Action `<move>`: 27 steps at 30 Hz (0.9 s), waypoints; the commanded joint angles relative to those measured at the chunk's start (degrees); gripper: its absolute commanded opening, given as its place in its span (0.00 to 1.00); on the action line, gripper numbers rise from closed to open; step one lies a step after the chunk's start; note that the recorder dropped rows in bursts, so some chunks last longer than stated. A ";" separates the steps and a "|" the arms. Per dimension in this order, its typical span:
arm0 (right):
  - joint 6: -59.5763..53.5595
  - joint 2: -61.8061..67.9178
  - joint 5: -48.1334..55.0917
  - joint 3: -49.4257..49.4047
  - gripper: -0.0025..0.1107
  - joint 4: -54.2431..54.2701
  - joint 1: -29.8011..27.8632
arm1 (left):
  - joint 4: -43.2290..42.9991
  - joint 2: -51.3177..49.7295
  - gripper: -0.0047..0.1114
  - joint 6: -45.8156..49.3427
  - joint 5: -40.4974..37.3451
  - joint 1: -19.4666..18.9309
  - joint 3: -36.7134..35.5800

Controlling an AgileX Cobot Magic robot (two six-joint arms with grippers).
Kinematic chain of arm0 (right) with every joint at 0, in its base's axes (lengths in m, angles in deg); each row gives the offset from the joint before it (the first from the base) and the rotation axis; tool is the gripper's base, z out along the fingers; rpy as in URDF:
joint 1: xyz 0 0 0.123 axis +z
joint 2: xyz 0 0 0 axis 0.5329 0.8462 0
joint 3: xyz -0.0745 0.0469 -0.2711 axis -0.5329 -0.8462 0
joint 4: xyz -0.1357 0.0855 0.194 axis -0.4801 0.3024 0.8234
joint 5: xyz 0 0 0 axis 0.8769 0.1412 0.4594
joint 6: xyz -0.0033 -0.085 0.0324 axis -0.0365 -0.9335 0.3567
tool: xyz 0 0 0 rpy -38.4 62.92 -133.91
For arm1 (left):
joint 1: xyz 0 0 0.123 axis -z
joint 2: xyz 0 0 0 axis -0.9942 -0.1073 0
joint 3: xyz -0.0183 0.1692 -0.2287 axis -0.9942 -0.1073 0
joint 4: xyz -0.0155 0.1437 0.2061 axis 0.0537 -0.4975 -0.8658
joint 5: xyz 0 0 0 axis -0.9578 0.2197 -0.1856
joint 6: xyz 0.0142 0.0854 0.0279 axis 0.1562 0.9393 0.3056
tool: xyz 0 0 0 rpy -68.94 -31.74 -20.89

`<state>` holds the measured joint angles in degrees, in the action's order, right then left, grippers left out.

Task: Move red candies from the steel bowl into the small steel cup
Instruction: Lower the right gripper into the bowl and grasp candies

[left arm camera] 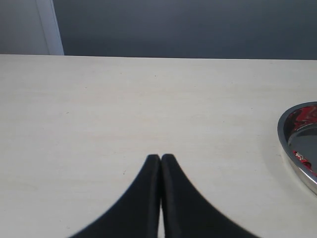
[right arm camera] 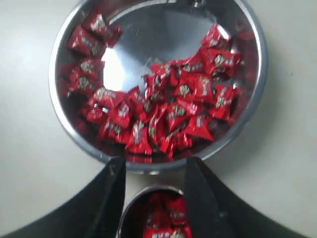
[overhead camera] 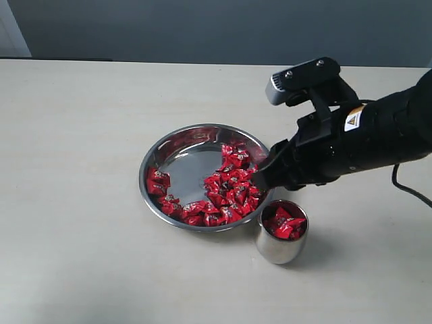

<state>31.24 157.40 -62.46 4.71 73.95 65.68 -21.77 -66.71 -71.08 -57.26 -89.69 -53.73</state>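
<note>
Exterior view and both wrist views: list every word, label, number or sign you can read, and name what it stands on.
Sticker on the right arm: white with a yellow mark, too small to read.
Red candies: pale marks on the wrappers, too blurred to read.
Steel bowl and small steel cup: no writing visible.
Nothing legible to quote.

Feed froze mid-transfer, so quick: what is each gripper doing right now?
Left gripper: closed, holding nothing.
Right gripper: open, no red candy between its fingers.
</note>
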 commanded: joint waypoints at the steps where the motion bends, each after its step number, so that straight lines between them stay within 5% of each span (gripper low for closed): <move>1: -0.01 4.17 -6.72 0.46 0.37 0.13 -0.19 | 0.00 0.30 0.04 -0.13 0.34 0.29 -0.17; 7: -2.14 20.22 -6.08 11.45 0.37 0.13 -0.19 | 0.00 0.30 0.04 -0.13 0.34 0.29 -0.17; 13: -2.51 33.21 5.93 26.65 0.37 -0.27 -0.19 | 0.00 0.30 0.04 -0.13 0.34 0.29 -0.17; 27: -2.65 42.56 13.52 33.56 0.37 0.20 -0.19 | 0.00 0.30 0.04 -0.13 0.34 0.29 -0.17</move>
<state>29.10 199.22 -48.93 37.95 74.07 65.68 -21.77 -66.71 -71.08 -57.26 -89.69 -53.73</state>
